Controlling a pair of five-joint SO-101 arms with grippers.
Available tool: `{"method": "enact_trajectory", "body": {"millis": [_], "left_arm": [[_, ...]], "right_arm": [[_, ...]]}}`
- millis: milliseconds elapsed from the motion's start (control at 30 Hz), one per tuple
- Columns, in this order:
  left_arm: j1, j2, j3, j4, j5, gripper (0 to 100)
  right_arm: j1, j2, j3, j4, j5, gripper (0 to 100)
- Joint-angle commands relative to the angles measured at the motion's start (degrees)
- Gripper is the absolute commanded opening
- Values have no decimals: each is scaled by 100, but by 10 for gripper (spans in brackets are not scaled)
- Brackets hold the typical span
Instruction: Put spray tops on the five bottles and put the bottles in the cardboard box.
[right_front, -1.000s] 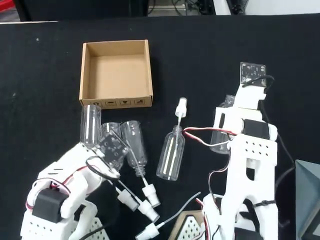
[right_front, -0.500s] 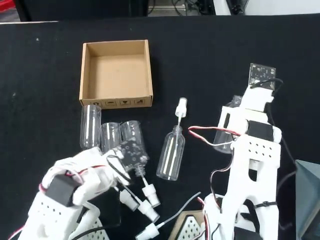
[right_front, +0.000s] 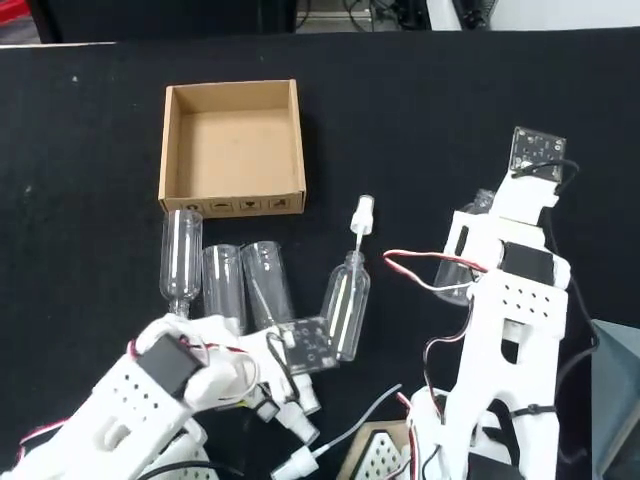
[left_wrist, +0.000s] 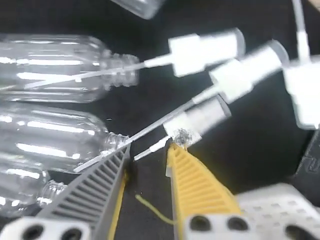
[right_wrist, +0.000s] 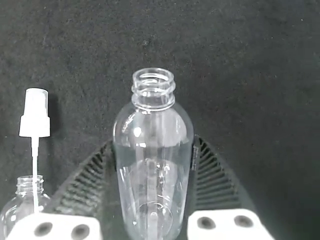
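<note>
Left gripper (left_wrist: 147, 150): narrowly spread, a loose spray top's (left_wrist: 197, 122) thin tube between its tips.
Right gripper (right_wrist: 153, 150): pinching an open-necked bottle (right_wrist: 152, 170), well to the side of the cardboard box (right_front: 232, 204).
Around: three uncapped bottles (right_front: 222, 285) lying just in front of the box.
Fourth bottle (right_front: 343, 305): beside them, an unseated top (right_front: 363, 212) with its tube in the neck.

The right arm (right_front: 510, 300) hides most of its bottle (right_front: 483, 199); the left arm (right_front: 150, 390) covers some spray tops (right_front: 290, 463).
</note>
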Motion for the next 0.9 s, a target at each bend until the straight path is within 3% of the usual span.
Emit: {"method": "enact_trajectory", "body": {"millis": [0,500,867], "left_arm": [[163,554,-602,18,-193,109],[207,1618,-804,18,-888,109],[1200,1670,-778,264,-888,109]], "right_arm": [[141,-251,-40,-167,-44,64],[123,-251,-13,-220,-44,64],[123,-251,-4,-220,-35,64]]}}
